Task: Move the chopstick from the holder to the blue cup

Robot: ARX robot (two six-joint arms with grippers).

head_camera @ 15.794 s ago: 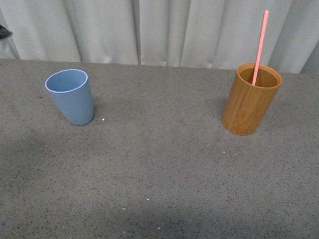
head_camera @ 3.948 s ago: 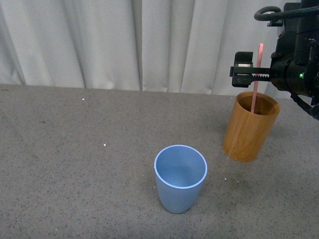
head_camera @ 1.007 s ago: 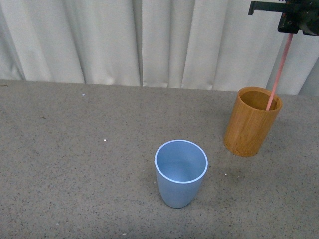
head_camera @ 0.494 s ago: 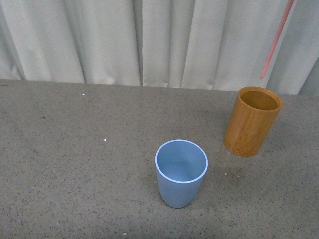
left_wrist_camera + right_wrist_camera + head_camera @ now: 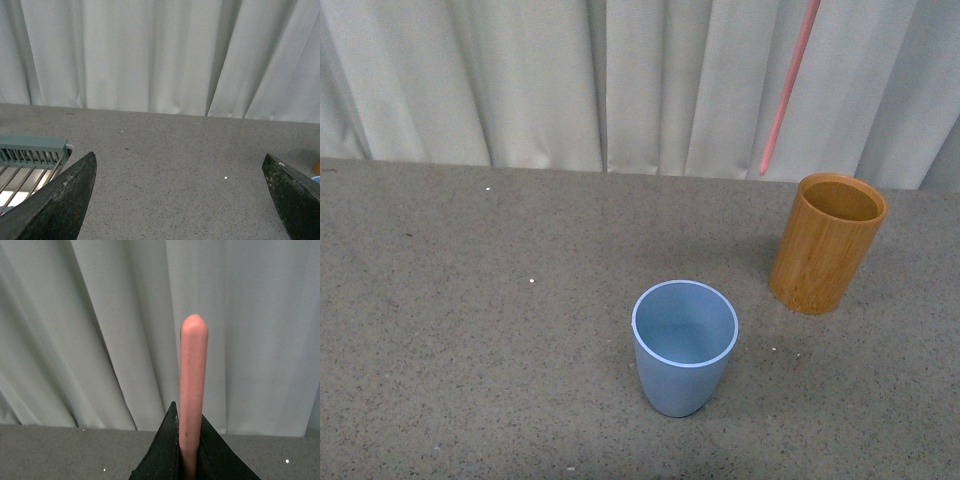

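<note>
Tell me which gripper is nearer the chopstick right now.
Right. The right gripper has its fingers closed on the chopstick, holding it in the air clear of the holder. The left gripper is open over bare table, no chopstick near.

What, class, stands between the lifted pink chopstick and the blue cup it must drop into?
Nothing visible. The chopstick hangs in the air, its lower tip clear of the holder, gripped by the right tool. Only bare table lies toward the blue cup, whose mouth is open.
</note>
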